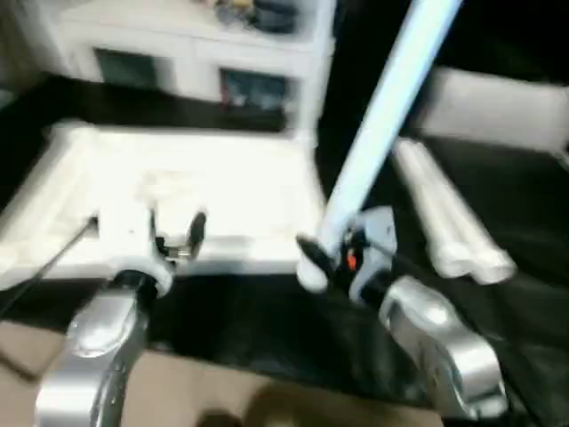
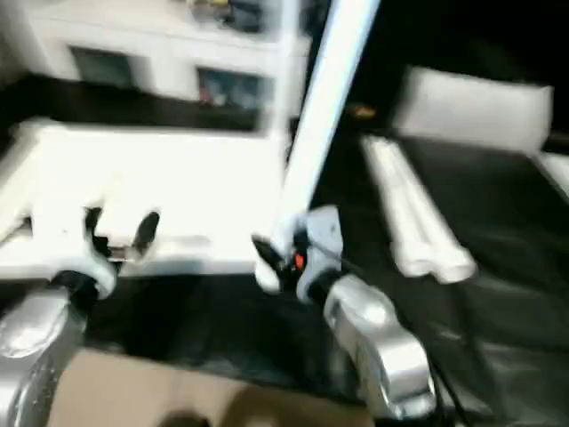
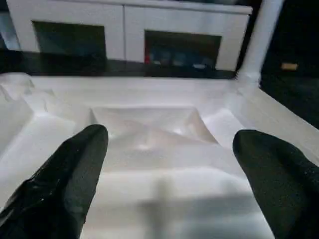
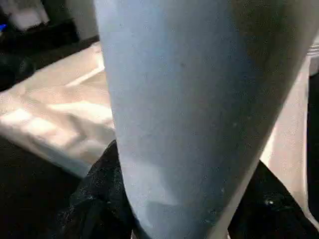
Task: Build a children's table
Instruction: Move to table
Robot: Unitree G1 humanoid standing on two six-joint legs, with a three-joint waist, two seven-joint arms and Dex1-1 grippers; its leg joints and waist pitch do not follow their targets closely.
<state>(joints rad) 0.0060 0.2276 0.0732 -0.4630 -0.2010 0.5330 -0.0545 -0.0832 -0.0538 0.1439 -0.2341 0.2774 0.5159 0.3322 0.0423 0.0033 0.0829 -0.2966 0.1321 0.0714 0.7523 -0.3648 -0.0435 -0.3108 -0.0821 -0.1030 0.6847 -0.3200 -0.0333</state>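
At the bottom of the left eye view two silver forearms reach in. The left gripper (image 1: 175, 233), lower left of centre, hangs with its black fingers (image 3: 67, 181) spread wide and empty over the near edge of the table top (image 1: 240, 191). The right gripper (image 1: 333, 258), lower centre, is clamped around the thick end of a leg (image 1: 382, 116), which slants up toward the top right of the frame. The table top lies underside up on the black work surface (image 1: 267, 320), filling the left half of the frame. Two spare legs (image 1: 444, 218) lie side by side at middle right, well apart from the top. A white cabinet (image 1: 187, 44) stands at the upper left. The step looks like fitting this leg: next the held end must be lined up with a corner socket and pushed in, perhaps with the free gripper steadying the top.
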